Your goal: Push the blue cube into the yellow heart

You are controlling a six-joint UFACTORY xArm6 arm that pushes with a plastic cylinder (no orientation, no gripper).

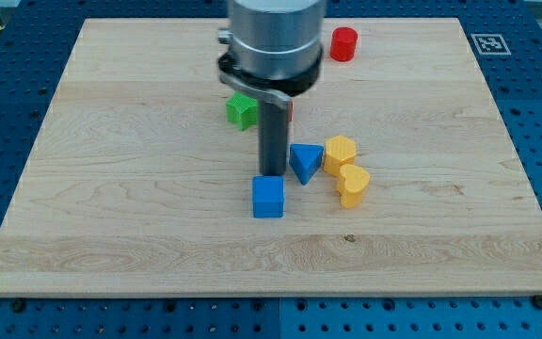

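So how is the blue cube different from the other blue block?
The blue cube is square-faced; the blue triangle shows a pointed, wedge-like face. The cube lies nearer the view's bottom, just below my tip; the triangle lies to the tip's right, beside the yellow blocks. The cube stands apart from the other blocks. Both are the same blue and similar in size.

tip (272, 173) just above cube (268, 197), heart (353, 185) to the view's right, triangular block (305, 161) between

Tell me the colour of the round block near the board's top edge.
Red: the cylinder shows clearly in the camera view.
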